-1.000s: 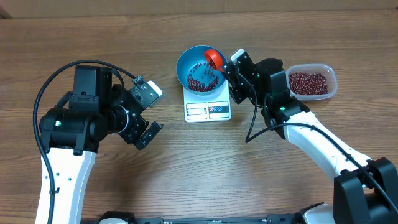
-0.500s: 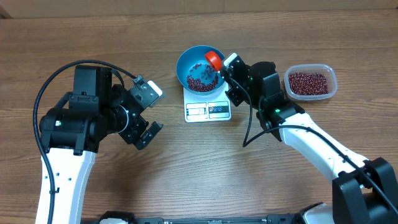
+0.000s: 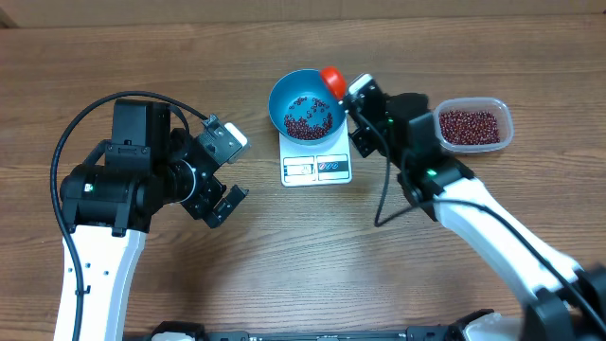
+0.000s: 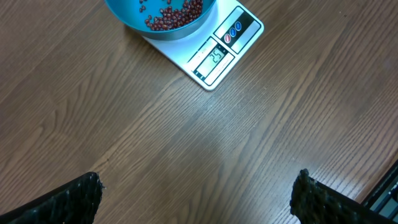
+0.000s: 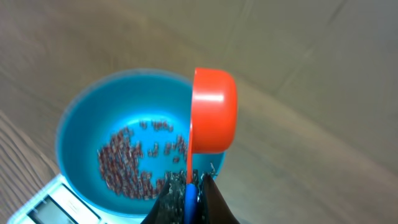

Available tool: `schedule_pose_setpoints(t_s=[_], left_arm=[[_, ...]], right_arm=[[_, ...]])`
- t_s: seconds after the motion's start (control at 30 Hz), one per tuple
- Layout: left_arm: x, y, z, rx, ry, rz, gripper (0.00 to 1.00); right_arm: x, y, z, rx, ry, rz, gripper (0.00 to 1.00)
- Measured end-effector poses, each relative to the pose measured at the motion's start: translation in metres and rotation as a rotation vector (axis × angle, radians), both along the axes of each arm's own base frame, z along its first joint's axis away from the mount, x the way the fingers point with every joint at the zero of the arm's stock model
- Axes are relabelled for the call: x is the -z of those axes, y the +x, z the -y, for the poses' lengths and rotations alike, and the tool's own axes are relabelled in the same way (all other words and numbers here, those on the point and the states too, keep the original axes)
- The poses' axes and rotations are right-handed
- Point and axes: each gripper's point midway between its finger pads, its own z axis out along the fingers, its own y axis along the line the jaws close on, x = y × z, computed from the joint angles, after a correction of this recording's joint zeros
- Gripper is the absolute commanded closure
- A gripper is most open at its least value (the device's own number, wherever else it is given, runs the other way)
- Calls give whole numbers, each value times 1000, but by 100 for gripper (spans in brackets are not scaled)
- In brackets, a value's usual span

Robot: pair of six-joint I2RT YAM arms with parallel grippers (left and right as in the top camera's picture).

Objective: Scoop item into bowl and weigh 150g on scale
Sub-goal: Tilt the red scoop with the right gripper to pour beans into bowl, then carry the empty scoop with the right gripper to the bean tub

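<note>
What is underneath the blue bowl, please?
The white scale sits beneath the blue bowl; only its front strip with display and buttons shows. Its weighing platform is covered.

**No Legible Writing on the Table**

The only marking was on the scale [image 4: 211,53]: its grey display [image 4: 216,58] showed dark digits, too small and skewed to read. The round buttons [image 4: 234,32] beside it carried no readable symbols.
</note>
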Motion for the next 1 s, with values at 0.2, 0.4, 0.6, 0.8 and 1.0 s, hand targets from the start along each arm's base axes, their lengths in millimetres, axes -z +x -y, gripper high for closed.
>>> schedule_pose_setpoints(t_s=[0.2, 0.4, 0.6, 0.8, 1.0], left_arm=[[0, 0, 0, 0, 0, 0, 0], [0, 0, 0, 0, 0, 0, 0], [0, 0, 0, 0, 0, 0, 0], [0, 0, 0, 0, 0, 0, 0], [0, 0, 0, 0, 0, -1, 0]], right_arm=[[-83, -30, 49, 89, 68, 123, 96], [-88, -31, 145, 386, 7, 100, 96], [-65, -33, 213, 606, -78, 22, 97], [-42, -40, 244, 671, -173, -109, 97], [-25, -30, 247, 641, -255, -232, 97]])
